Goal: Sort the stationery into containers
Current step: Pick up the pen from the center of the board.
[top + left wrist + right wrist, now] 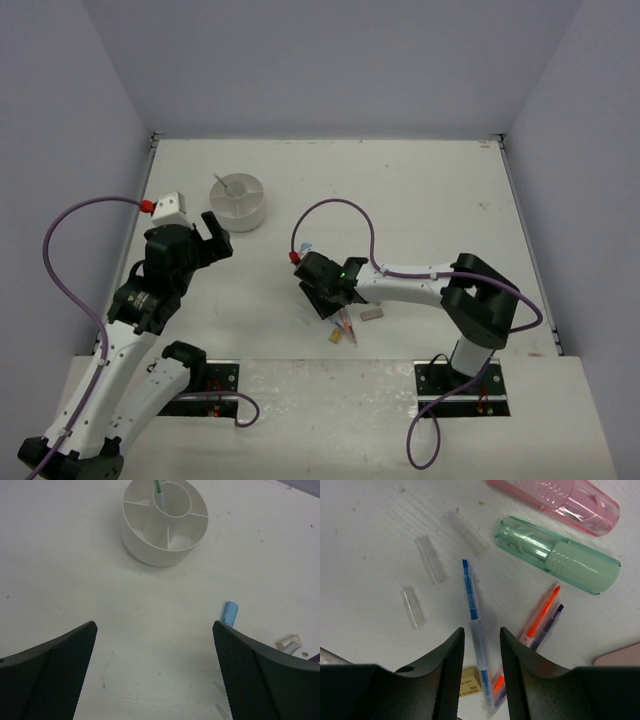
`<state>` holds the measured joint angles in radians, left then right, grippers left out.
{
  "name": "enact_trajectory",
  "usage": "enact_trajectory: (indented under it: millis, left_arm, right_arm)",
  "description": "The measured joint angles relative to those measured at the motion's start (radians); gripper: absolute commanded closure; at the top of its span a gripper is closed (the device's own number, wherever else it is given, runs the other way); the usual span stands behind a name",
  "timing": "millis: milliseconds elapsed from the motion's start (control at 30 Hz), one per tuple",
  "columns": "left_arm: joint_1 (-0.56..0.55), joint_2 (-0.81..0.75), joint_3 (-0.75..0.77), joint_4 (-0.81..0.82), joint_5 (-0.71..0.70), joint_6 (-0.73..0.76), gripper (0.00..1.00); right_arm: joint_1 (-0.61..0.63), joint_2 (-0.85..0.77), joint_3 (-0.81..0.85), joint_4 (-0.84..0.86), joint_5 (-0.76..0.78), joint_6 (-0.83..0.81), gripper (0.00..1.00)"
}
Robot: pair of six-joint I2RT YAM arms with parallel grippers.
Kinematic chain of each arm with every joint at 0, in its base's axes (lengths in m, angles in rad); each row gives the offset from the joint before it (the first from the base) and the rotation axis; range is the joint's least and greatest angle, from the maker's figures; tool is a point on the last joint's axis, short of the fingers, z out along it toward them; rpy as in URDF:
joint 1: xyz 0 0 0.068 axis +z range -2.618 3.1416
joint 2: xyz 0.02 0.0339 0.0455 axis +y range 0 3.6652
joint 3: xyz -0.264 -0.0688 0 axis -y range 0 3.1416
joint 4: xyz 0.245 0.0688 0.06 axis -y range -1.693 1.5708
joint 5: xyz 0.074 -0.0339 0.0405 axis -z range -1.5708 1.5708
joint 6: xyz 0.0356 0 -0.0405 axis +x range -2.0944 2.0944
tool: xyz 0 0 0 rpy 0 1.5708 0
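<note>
In the right wrist view a thin blue pen (476,615) lies on the table between my right gripper's (481,630) jaws. They stand apart, with a gap on each side of the pen. Beside it lie an orange pen (542,612) and a purple pen (551,624); a tan eraser (470,685) sits under the left finger. My left gripper (154,627) hangs wide open over bare table, short of the round white tub (165,520), whose centre tube holds a green pen (159,495). A blue clip-like piece (229,614) lies by its right finger.
A green case (557,555) and a pink case (560,500) lie beyond the pens, with clear caps (431,560) scattered to the left. From above, the tub (238,203) stands at the back left and a beige eraser (372,313) lies beside the right gripper (335,300).
</note>
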<state>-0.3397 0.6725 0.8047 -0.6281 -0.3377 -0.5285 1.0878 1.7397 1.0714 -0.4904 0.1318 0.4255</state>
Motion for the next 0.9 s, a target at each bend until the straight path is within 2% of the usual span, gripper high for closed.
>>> enact_trajectory:
  millis: [500,600,700,733,900]
  left_arm:
    - [0.0,0.003,0.0,0.002,0.011,0.002,0.0]
    - [0.0,0.003,0.0,0.003,0.012,0.002,0.0]
    - [0.0,0.003,0.0,0.005,0.017,0.002,0.0]
    - [0.0,0.003,0.0,0.005,0.018,0.002,0.0]
    - [0.0,0.002,0.0,0.006,0.021,0.002,0.0]
  right_arm:
    - [0.03,0.037,0.003,-0.025,0.005,0.002,0.67]
    - [0.03,0.04,0.007,-0.025,0.006,0.001,0.74]
    - [0.03,0.04,0.008,-0.025,0.008,0.003,0.89]
    - [0.03,0.04,0.008,-0.026,0.008,0.003,0.97]
    - [0.031,0.04,0.012,-0.035,0.018,0.008,1.0]
